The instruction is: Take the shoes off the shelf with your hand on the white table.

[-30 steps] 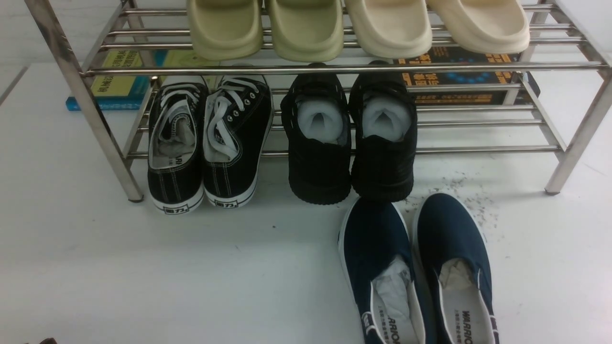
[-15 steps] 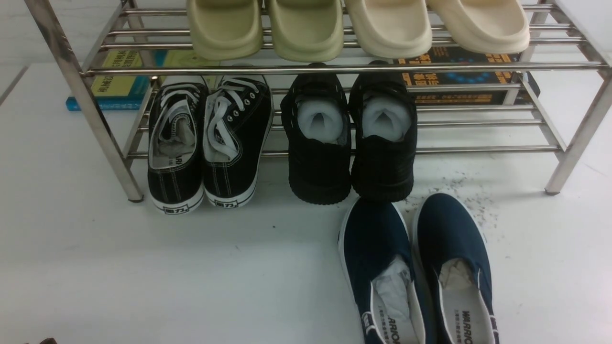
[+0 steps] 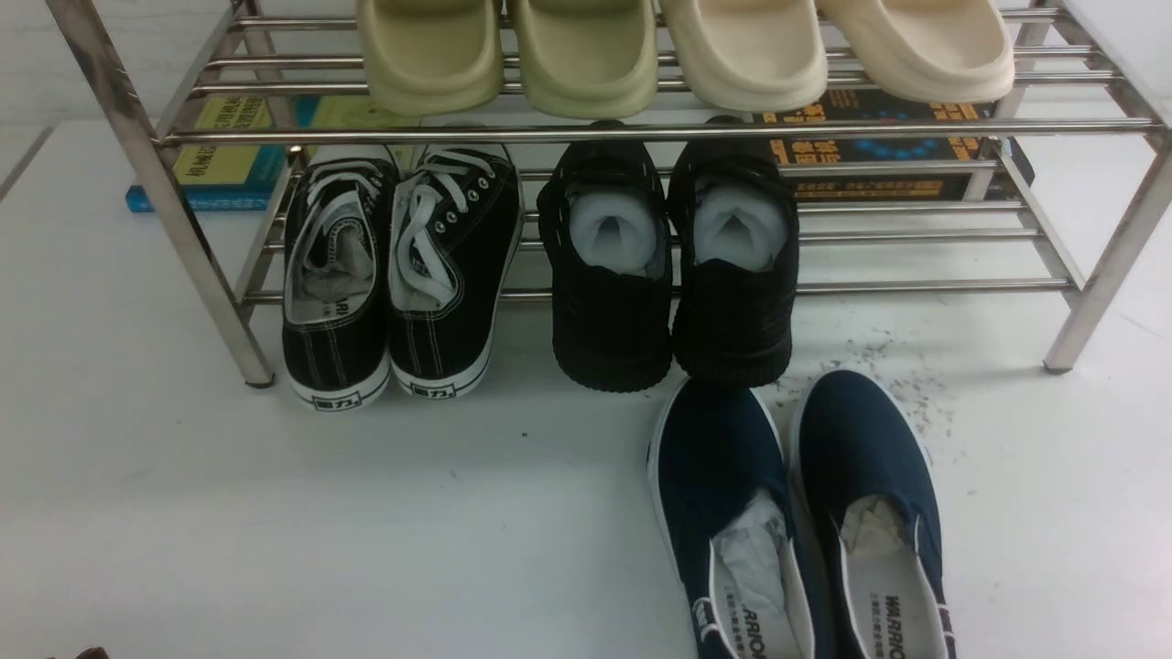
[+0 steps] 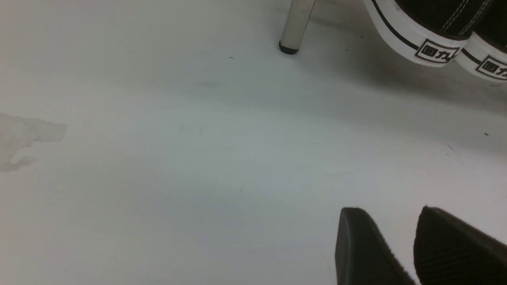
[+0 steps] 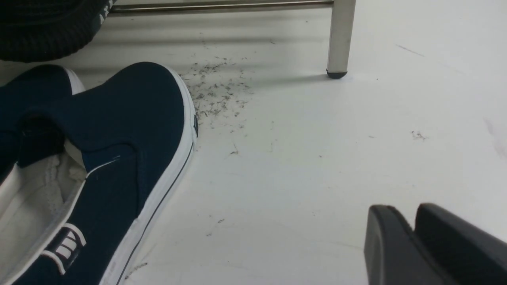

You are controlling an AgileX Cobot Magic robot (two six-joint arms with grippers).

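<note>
Fingers (image 5: pixel 390 245) and shoes (image 3: pixel 797 513) cropped

We see navy shoes (image 3: pixel 797 513) with white soles, shiny steel shelf (image 3: pixel 641 133), black sneakers (image 3: pixel 398 275) with white laces, white table (image 3: pixel 275 513).

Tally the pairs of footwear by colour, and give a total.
Navy slip-ons: 1 pair
Black lace-up sneakers: 1 pair
All-black shoes: 1 pair
Pale green slides: 1 pair
Cream slides: 1 pair
Total: 5 pairs
</note>
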